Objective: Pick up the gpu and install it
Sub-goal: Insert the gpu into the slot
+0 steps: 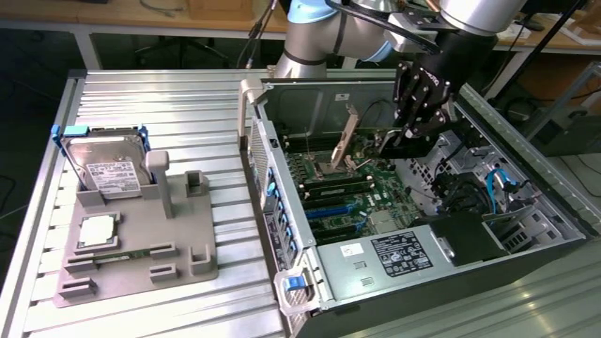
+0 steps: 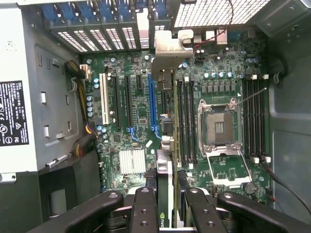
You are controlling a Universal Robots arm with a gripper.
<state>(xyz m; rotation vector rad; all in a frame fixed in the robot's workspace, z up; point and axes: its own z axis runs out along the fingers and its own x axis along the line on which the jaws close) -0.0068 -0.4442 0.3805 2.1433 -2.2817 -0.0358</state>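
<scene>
The gpu (image 1: 348, 137) is a thin black card with a silver end bracket. It hangs upright inside the open computer case (image 1: 526, 232), a little above the motherboard (image 1: 348, 184). My gripper (image 1: 390, 146) is shut on its upper edge. In the wrist view the gpu (image 2: 167, 82) is seen edge-on between my gripper (image 2: 170, 213) fingers (image 2: 145, 209). It hangs over the board between the blue slot (image 2: 154, 109) and the memory slots (image 2: 183, 116). Its bracket points toward the case's rear vents (image 2: 116, 36). I cannot tell whether its lower edge touches a slot.
A grey fixture tray (image 1: 179, 264) lies on the slatted table at the exterior view's left, holding a silver hard drive (image 1: 112, 165), a processor chip (image 1: 97, 231) and a memory stick (image 1: 122, 255). Inside the case are the power supply (image 1: 404, 253), the open processor socket (image 2: 218, 128) and loose cables (image 1: 497, 184).
</scene>
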